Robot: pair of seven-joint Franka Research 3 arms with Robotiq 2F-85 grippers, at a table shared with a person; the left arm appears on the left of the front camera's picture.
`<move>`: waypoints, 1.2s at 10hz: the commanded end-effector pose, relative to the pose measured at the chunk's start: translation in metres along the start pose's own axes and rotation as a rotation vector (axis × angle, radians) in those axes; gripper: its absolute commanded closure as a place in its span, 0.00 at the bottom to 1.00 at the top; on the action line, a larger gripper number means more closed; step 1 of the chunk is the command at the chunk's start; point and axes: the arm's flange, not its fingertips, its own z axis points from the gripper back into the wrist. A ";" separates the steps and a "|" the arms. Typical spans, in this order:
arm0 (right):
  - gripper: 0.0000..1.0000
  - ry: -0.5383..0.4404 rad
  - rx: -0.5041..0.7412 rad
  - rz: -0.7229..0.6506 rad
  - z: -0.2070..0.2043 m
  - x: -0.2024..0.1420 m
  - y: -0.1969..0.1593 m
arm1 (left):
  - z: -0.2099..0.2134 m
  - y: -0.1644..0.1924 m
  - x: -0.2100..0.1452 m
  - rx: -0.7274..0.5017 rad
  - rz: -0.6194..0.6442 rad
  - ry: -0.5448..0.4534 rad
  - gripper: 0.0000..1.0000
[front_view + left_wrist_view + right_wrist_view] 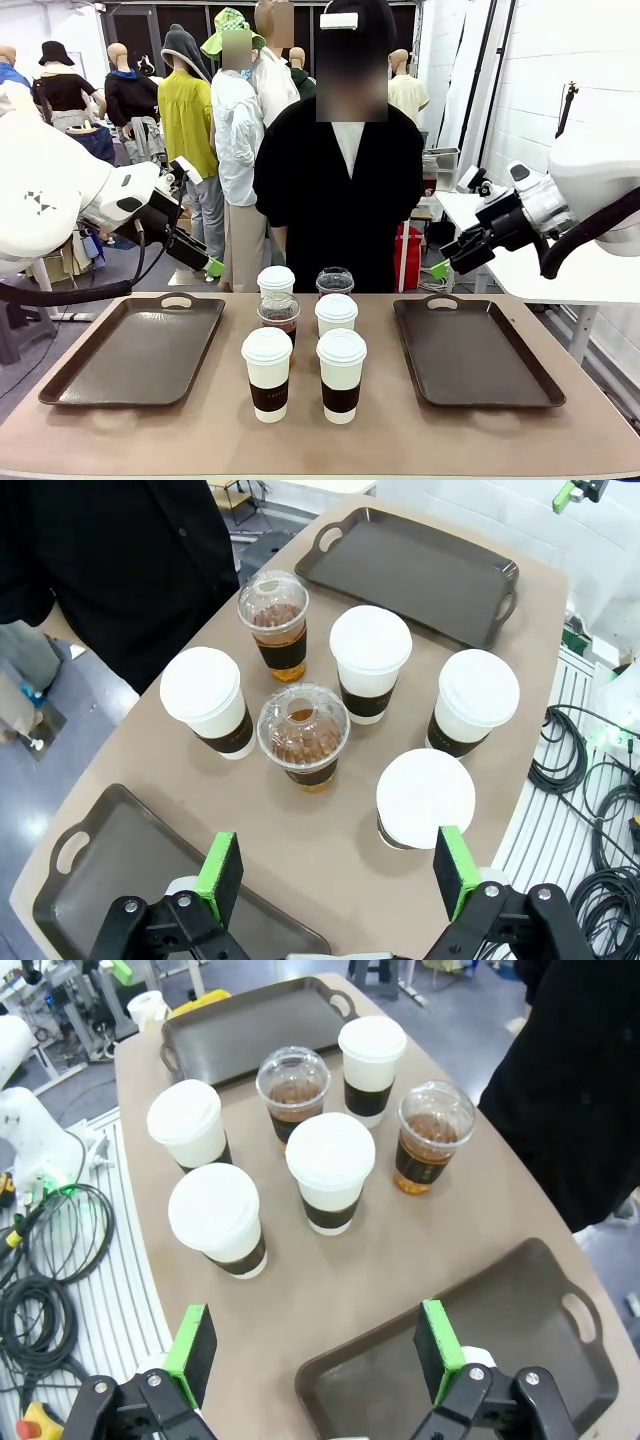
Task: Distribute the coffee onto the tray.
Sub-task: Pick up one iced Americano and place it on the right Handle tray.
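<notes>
The tan table (200, 435) stands in a white-walled room, with a person (340, 190) in black at its far side. 4 paper cups (267, 372) and 2 clear cups (278, 318) cluster at the centre of the frame, between the left tray (130, 355) and the right tray (475, 355), none on either yet. The left end effector (213, 266) and right end effector (440, 268) hover mid-left and mid-right, fingers spread apart, holding nothing. I judge the paper cups light but crushable, so I'd grip the brown sleeve (341, 398). The clear cups look slick and thin-walled; I'd take them gently below the dome.
</notes>
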 end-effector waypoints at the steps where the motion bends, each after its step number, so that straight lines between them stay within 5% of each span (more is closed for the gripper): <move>1: 0.00 -0.012 0.016 0.008 -0.002 -0.001 -0.002 | 0.001 0.000 0.000 -0.005 0.001 -0.003 0.00; 12: 0.00 -0.012 0.016 0.008 -0.002 -0.001 -0.002 | 0.001 0.000 0.000 -0.005 0.001 -0.003 0.00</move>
